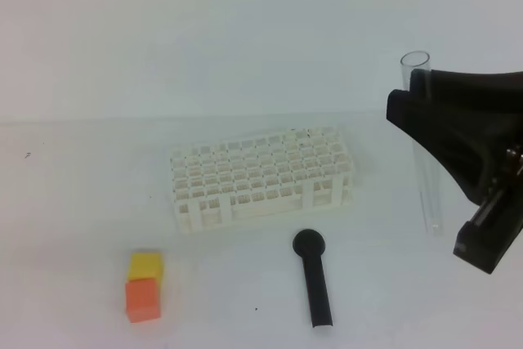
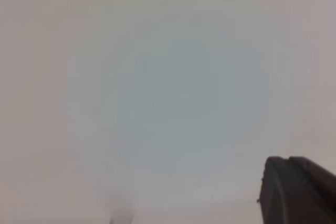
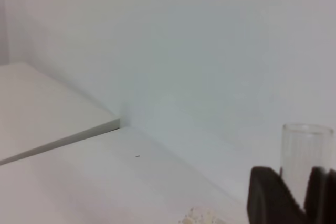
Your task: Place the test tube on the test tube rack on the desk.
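The test tube [image 1: 426,194] is a clear glass tube standing upright at the right, lifted above the desk [image 1: 82,202]. My right gripper [image 1: 413,100] is shut on its upper part, and the round open rim sticks out above the fingers. The right wrist view shows the test tube [image 3: 307,145] between the two dark fingertips of the right gripper [image 3: 294,192]. The white test tube rack [image 1: 263,173] stands mid-desk, well left of the tube. In the left wrist view only the dark tip of my left gripper [image 2: 289,163] shows, closed, with nothing in it.
A black round-headed stick [image 1: 315,279] lies in front of the rack. A yellow cube [image 1: 145,266] and an orange cube [image 1: 142,300] sit touching at the front left. In the right wrist view a raised white slab [image 3: 47,114] lies to the left.
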Robot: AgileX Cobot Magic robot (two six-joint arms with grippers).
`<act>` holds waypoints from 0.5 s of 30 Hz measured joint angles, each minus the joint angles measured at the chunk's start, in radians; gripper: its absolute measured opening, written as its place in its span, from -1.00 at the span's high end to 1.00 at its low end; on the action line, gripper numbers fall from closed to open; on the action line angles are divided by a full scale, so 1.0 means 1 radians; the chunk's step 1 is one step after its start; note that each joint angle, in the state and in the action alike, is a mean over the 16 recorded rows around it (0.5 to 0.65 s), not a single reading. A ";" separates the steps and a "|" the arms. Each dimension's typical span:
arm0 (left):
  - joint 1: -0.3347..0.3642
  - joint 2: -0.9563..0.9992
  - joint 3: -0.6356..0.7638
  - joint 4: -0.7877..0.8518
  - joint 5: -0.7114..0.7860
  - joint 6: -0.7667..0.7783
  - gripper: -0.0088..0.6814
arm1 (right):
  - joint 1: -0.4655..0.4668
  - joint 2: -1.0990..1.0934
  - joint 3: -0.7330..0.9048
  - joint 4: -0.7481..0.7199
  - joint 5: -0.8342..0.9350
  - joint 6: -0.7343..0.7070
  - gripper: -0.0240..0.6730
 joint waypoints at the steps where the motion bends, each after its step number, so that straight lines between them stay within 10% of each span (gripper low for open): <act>1: 0.009 -0.019 0.030 0.000 -0.002 0.000 0.98 | 0.000 0.000 0.000 0.000 0.006 0.003 0.56; 15: -0.061 -0.143 0.273 0.018 -0.034 0.002 0.98 | 0.000 0.029 0.000 0.002 0.148 0.028 0.56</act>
